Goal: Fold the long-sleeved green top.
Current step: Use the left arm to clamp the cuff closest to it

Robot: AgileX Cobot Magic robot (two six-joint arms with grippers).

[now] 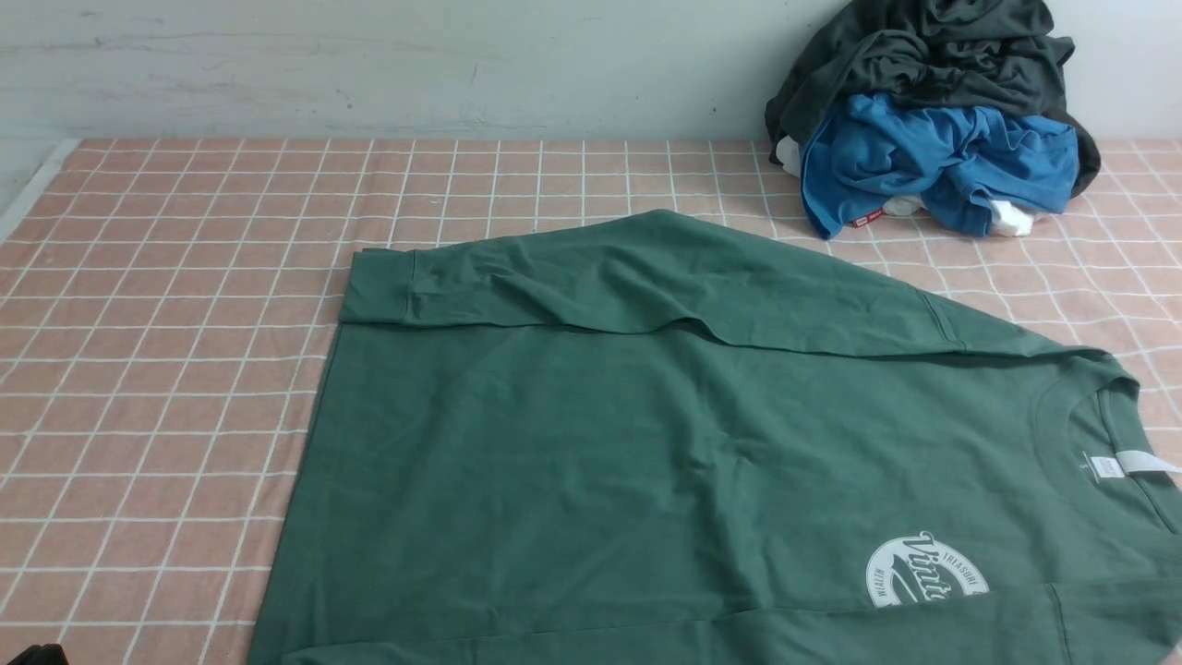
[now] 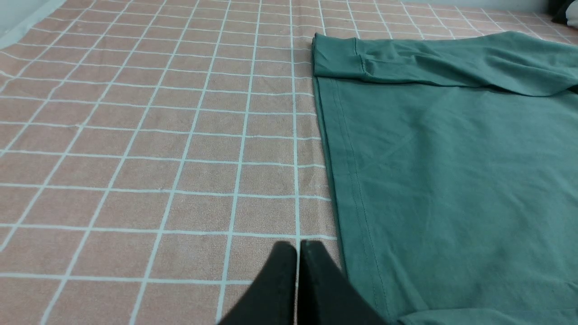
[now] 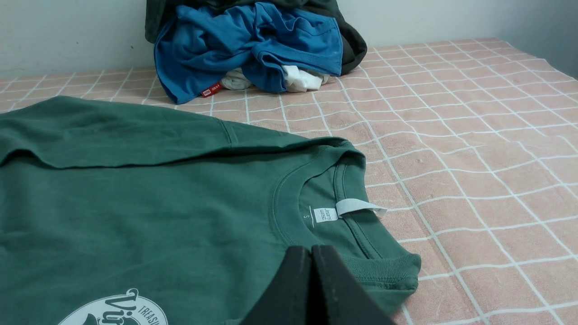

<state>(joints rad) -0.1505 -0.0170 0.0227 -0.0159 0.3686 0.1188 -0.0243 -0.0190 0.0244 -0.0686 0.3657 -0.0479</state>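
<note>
Pink checked tablecloth (image 1: 166,369) meets a pale wall (image 1: 369,65). The green long-sleeved top (image 1: 646,443) lies flat on the cloth, with a blue garment (image 1: 923,157) heaped beyond its collar. Left gripper (image 2: 298,246) beside its hem, right gripper (image 3: 311,250) near its collar: both clenched, empty.

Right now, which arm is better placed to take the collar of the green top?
Probably right: the right claw hangs by the green long-sleeved top's collar; the left claw is at its hem.
</note>
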